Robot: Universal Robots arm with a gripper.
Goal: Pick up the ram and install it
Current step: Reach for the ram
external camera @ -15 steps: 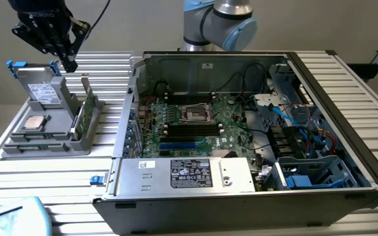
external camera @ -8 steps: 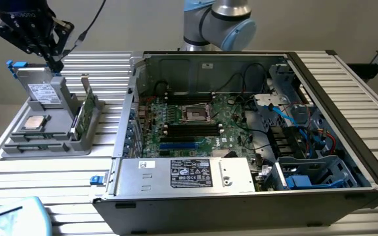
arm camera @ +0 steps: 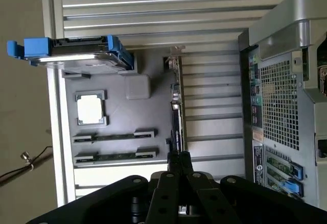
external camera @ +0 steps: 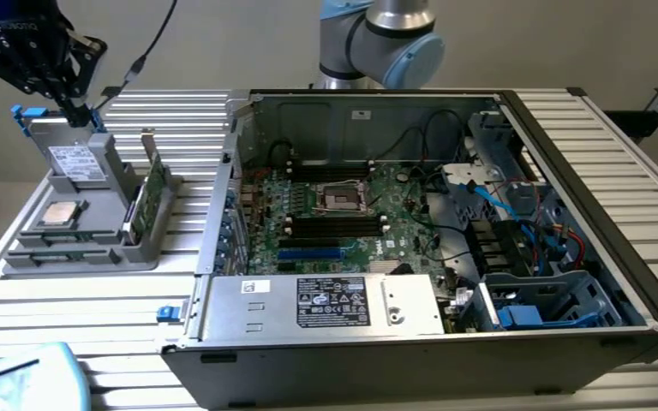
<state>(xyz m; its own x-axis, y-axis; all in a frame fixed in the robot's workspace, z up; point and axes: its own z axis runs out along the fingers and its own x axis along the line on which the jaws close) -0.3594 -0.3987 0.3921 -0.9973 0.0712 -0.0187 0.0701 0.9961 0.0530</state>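
Note:
Two ram sticks lie flat in the grey tray (arm camera: 138, 88), side by side: both green (arm camera: 115, 156). In the exterior view the ram (external camera: 55, 254) sits at the tray's (external camera: 112, 248) near end, on the exterior view's left of the open computer case (external camera: 603, 214). My gripper (external camera: 75, 110) hangs well above the tray's right side, near the upright green card. In the wrist view its fingertips (arm camera: 179, 158) are pressed together, shut, with nothing held. The motherboard (external camera: 341, 214) with its black slots lies inside the case.
The tray also holds a hard drive with blue brackets (arm camera: 76, 55), a square silver processor (arm camera: 91, 107) and an upright green card (external camera: 152, 193). A power supply (external camera: 323, 304) and cables (external camera: 512, 205) crowd the case. A slatted aluminium table (external camera: 66, 300) lies beneath.

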